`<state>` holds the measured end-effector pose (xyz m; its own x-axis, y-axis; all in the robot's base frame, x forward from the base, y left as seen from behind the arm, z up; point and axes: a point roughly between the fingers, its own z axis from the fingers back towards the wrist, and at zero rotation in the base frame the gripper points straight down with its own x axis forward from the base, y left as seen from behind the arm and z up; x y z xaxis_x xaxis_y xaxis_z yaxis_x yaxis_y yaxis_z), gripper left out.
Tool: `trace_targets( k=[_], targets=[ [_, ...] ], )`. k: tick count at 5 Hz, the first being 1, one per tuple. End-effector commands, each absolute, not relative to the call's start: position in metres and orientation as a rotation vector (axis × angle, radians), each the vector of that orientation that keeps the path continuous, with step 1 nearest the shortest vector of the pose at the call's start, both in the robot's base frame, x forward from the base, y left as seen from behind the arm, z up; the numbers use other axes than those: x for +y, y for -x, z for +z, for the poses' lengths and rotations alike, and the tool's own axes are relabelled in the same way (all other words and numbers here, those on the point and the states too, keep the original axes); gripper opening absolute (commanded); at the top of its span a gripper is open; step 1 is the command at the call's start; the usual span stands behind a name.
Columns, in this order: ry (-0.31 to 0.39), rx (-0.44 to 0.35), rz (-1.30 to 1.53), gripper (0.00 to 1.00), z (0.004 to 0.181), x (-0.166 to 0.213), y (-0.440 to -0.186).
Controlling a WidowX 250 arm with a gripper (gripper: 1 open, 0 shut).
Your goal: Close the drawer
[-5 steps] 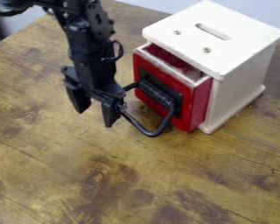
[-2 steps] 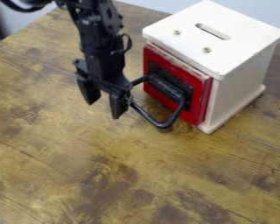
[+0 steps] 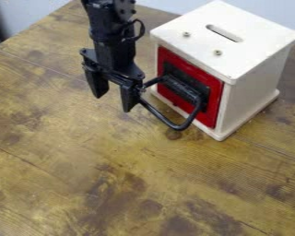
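Pushing the drawer (image 3: 187,90) home: it sits nearly flush in the white cabinet (image 3: 236,51).
Your gripper (image 3: 113,90) hangs just left of the black loop handle (image 3: 166,112), fingers spread and holding nothing. If a finger hooks the loop as you move, you could tug the drawer open or shift the cabinet.

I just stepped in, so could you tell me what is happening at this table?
A single robot arm's gripper stands at the black loop handle of the red drawer in a cream-white cabinet on the wooden table. The drawer looks pushed in nearly flush; whether the gripper touches the handle is unclear.
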<state>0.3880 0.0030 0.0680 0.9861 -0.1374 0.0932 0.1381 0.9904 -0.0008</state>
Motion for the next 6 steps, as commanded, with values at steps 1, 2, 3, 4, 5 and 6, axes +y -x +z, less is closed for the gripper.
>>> trace_targets(
  k=[1,2,3,4,5,6],
  targets=[
    [-0.01,-0.19,-0.076,1.0,0.1,0.009,-0.381],
    [-0.015,-0.198,0.006,1.0,0.103,0.021,-0.362],
    [-0.013,-0.201,0.053,1.0,0.108,0.024,-0.354],
    [-0.013,-0.198,0.095,1.0,0.101,0.027,-0.359],
    [-0.01,-0.17,0.044,1.0,0.089,0.032,-0.359],
    [-0.003,-0.155,-0.006,1.0,0.078,0.038,-0.358]
  ],
)
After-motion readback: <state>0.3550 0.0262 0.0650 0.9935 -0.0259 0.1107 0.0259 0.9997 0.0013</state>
